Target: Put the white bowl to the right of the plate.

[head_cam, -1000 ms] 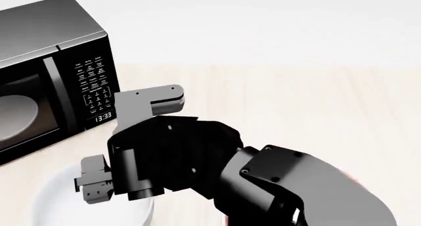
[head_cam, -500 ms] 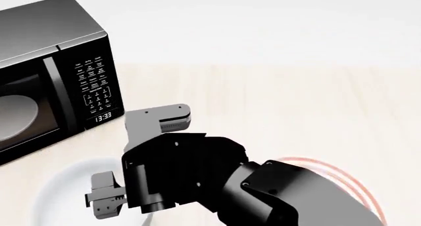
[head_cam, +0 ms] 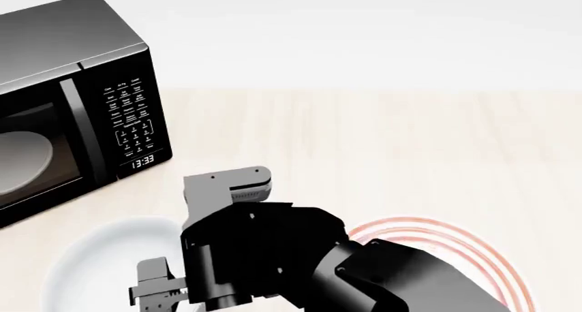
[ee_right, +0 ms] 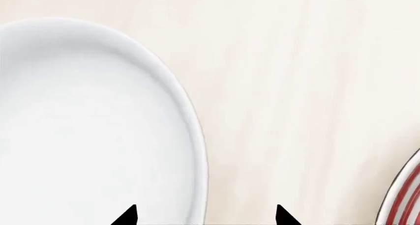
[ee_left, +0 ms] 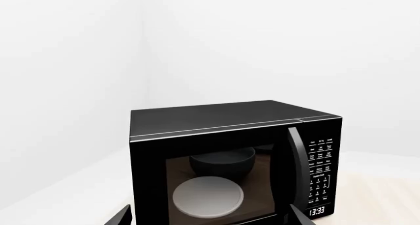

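The plain white bowl [head_cam: 86, 268] sits on the table at the head view's lower left, in front of the microwave. The red-ringed plate [head_cam: 473, 247] lies to its right, partly hidden behind my right arm. My right gripper [head_cam: 157, 293] hangs over the bowl's right side. In the right wrist view its jaws [ee_right: 204, 218] are open, with the bowl's rim [ee_right: 196, 151] between the tips; the bowl [ee_right: 85, 136] fills one side and the plate's edge [ee_right: 402, 195] shows at the other. My left gripper [ee_left: 210, 220] is open, facing the microwave, and does not show in the head view.
A black microwave [head_cam: 64, 101] stands at the back left, its clock reading 13:33. Through its door I see a pale turntable disc [ee_left: 208, 196] and a dark bowl [ee_left: 222, 162]. The light wooden tabletop [head_cam: 391, 142] stretches behind the plate.
My right arm has drawn back toward the near edge, lower in the head view. This uncovered the plate's red rings and more of the bowl. The bowl and plate have not moved.
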You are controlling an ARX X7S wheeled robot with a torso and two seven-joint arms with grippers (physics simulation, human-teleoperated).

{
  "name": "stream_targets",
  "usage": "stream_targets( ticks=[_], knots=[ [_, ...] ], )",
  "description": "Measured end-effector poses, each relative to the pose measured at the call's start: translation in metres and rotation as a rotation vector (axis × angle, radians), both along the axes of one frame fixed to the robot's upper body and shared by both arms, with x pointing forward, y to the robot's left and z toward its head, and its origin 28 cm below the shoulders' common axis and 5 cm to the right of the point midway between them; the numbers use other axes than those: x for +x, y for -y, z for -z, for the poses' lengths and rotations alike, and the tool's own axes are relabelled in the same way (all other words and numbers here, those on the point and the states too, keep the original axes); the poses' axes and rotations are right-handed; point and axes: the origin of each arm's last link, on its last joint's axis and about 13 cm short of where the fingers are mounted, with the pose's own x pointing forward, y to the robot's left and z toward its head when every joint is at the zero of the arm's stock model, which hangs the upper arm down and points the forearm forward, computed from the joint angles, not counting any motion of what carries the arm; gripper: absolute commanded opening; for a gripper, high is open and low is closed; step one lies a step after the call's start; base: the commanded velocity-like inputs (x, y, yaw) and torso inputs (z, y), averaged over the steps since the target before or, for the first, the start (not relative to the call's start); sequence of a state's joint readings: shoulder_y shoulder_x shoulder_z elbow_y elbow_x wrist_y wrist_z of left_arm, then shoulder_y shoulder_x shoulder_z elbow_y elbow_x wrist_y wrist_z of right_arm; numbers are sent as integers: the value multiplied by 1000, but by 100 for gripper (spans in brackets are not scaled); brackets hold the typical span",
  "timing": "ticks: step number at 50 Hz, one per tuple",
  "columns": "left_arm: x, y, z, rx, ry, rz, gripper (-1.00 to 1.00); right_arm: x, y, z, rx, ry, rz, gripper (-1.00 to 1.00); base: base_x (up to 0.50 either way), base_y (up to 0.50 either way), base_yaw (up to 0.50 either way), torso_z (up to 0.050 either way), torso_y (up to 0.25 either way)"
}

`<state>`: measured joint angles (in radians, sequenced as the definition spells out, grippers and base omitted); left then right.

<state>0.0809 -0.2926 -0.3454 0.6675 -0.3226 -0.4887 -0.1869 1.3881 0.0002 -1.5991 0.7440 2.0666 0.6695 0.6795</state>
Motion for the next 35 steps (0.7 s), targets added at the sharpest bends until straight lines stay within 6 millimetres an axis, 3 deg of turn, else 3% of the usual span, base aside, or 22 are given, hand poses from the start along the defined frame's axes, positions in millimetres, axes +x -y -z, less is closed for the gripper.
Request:
stream_targets(
  ticks=[10,11,35],
  knots=[
    [0,0,0,1,1,2,100,-3,-1,2,-13,4,-14,100,0,0,0,0,0],
    [0,0,0,1,1,2,100,-3,-1,3,-14,5,-15,-100,0,0,0,0,0],
    [-1,1,-1,2,4,5,100,-4,-8,-13,-11,51,-20,-100,0,0,0,0,0]
  ],
)
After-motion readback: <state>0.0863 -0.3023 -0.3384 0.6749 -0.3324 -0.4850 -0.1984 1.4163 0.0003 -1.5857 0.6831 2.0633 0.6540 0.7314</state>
